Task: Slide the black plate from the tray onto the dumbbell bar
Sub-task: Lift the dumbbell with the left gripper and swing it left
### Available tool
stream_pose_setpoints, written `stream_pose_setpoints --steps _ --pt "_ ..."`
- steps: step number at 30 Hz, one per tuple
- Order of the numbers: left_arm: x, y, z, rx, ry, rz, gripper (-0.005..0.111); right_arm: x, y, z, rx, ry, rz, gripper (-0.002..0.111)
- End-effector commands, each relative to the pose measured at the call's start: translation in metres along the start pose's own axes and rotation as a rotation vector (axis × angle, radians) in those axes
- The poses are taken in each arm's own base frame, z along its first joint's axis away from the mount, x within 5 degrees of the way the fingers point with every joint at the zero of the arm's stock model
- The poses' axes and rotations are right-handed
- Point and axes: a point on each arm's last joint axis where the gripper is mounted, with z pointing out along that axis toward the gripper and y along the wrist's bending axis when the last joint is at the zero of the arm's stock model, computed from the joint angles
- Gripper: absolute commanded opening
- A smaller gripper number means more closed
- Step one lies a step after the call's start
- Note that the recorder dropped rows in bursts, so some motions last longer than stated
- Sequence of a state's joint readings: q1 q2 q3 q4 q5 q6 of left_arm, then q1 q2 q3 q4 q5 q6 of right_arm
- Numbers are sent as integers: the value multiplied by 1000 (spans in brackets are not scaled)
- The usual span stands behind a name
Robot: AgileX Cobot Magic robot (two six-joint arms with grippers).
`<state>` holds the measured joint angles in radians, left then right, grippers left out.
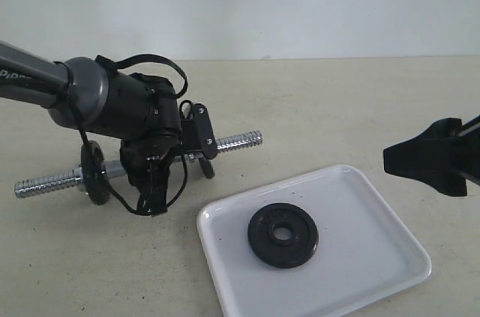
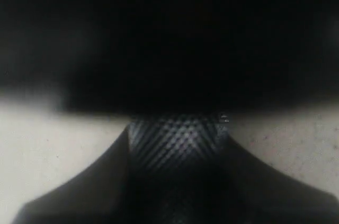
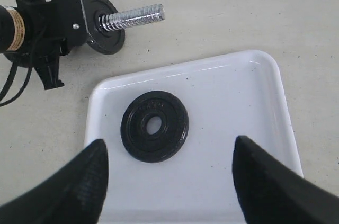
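Exterior view, starting from the left: we see the dumbbell bar lying on the beige table, with a black disc threaded on near its left end. The left gripper sits over the bar's middle. In the left wrist view its fingers are clenched on the knurled section. Further right, the white tray rests near the bar but apart from it. The black plate lies flat in it, left of the tray's centre. At far right the right gripper hangs in the air beside the tray, fingers spread wide, holding nothing.
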<state>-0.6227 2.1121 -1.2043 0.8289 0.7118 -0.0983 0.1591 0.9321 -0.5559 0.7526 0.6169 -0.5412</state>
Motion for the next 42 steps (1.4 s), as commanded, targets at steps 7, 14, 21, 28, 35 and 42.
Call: stream_pose_setpoints --steps 7,14,21,28,35,42 --pt "28 -33 22 259 104 -83 4 15 -9 8 42 6 4 61" --pt "32 -41 23 307 125 -126 4 17 -10 8 48 5 6 61" --pt "27 -40 18 323 65 -189 4 17 -10 8 46 6 6 61" --pt "18 -26 -5 317 -74 -277 4 17 -10 8 46 6 6 61" --pt "31 -25 -21 306 -93 -264 4 17 -10 8 46 7 0 61" --pt "54 -36 -11 326 -48 -251 4 17 -10 8 46 7 0 61"
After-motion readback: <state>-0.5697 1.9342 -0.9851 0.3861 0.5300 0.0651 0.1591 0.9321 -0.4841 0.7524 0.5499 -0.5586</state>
